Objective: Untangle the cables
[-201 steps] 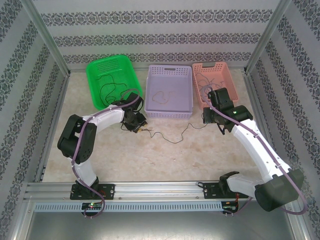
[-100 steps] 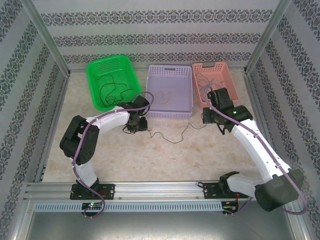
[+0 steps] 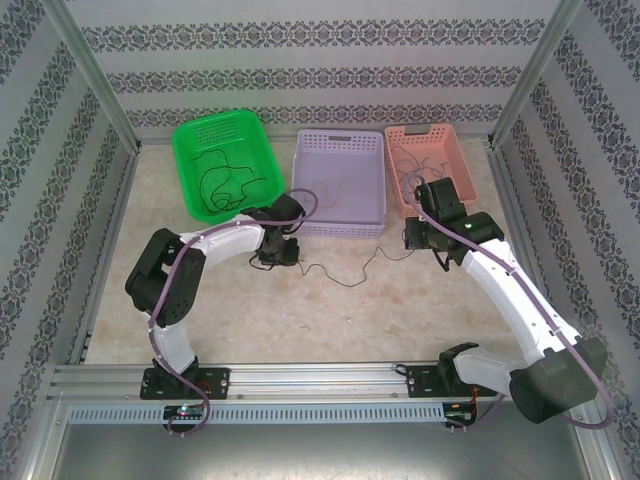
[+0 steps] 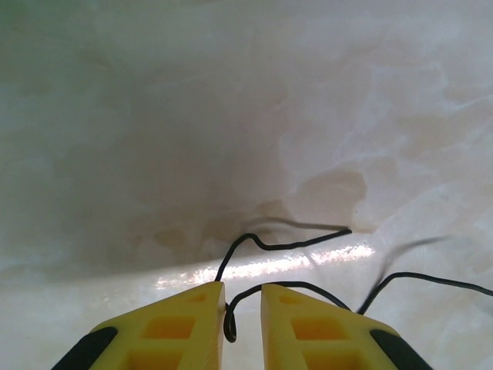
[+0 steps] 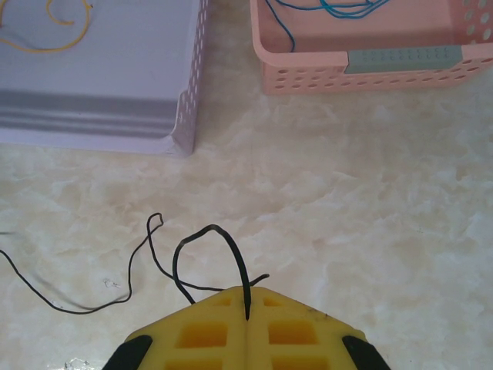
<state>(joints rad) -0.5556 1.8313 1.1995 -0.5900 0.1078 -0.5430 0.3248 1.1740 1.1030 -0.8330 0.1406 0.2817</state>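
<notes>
A thin black cable (image 5: 241, 277) squiggles across the pale marbled tabletop (image 3: 330, 320) at the centre of the overhead frame, running between the two grippers. The left gripper (image 4: 241, 308), at bottom centre of its wrist view, has its yellow fingers (image 4: 185, 327) narrowly parted around a loop of that cable; whether either finger touches it is hard to tell. The right gripper (image 5: 246, 308) has its jaws pressed together, pinching the cable. Beyond it, a lavender plastic basket (image 5: 100, 116) at upper left holds a yellow wire (image 5: 46, 49). A pink plastic basket (image 5: 347, 73) at upper right holds blue wires (image 5: 347, 11).
</notes>
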